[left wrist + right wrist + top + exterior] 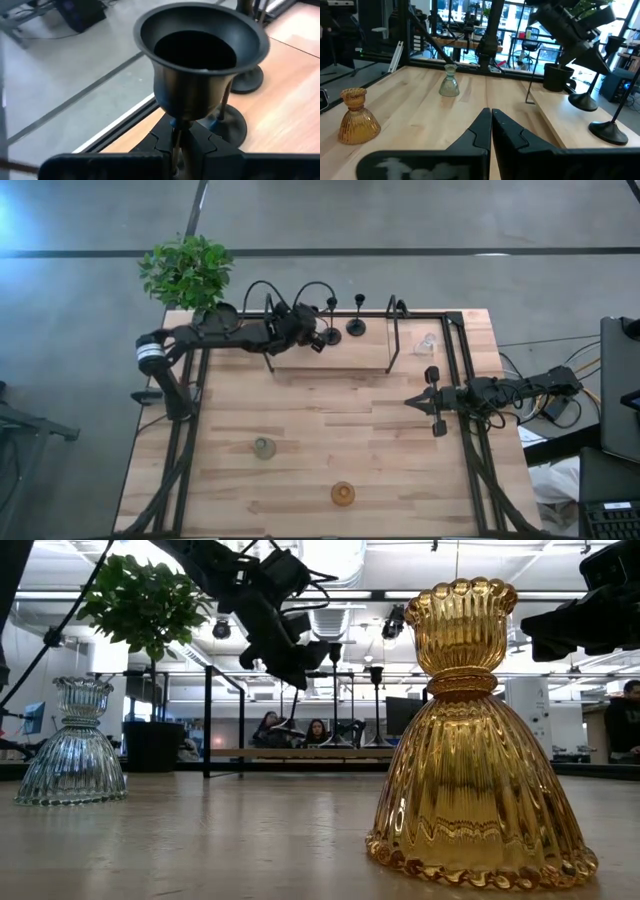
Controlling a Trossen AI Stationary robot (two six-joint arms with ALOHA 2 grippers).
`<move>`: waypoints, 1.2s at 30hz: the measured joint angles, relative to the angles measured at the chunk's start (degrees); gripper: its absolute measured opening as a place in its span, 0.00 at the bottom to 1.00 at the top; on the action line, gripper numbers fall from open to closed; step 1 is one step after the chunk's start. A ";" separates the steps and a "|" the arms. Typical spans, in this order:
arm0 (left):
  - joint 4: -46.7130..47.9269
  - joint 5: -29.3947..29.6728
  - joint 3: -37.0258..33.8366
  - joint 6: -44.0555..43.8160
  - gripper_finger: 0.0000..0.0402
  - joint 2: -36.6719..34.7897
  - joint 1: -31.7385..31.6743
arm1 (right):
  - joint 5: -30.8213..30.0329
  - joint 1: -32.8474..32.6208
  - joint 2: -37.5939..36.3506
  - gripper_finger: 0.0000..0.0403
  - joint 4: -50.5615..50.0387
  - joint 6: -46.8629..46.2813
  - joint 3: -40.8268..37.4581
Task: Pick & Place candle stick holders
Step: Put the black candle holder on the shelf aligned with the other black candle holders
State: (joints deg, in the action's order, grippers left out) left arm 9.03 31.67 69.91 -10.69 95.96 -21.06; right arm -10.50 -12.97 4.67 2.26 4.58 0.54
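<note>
My left gripper (318, 338) is over the raised wooden shelf (340, 358) at the table's far side, shut on a black candle stick holder (200, 60). That holder's cup opens toward the wrist camera. Two more black holders (332, 330) (356, 325) stand on their round bases on the shelf, just right of the gripper. A clear glass holder (427, 343) sits at the far right, a grey-green one (263, 447) at mid-table and an amber one (343, 493) near the front edge. My right gripper (412, 400) waits shut at the right side, touching nothing. My left gripper pinches the held holder's thin stem (175, 131) just below the cup, between its two fingers. The fingers come from the table's left, slanting down, and lie across the stem. The cup stands tilted above the fingertips. The fingers hide the base, so I cannot tell whether it rests on the shelf.
A potted green plant (188, 270) stands at the far left corner behind my left arm. Thin black metal brackets (393, 330) rise at the shelf's ends. Bare wood lies between the shelf and the two coloured glass holders.
</note>
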 joint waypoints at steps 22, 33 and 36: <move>-19.17 -12.00 -15.78 4.30 0.05 -10.23 -6.80 | 0.00 0.01 0.00 0.02 0.00 0.06 0.00; -19.51 -28.39 -15.85 11.69 0.05 -10.56 -11.68 | 0.00 0.00 0.00 0.02 0.00 -0.01 0.00; -19.51 -29.57 -15.85 12.19 0.05 -10.56 -12.87 | 0.00 0.01 0.00 0.02 0.00 0.09 0.00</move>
State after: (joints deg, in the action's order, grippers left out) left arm -10.48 2.10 54.06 1.50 85.41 -33.93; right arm -10.50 -12.96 4.67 2.26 4.67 0.54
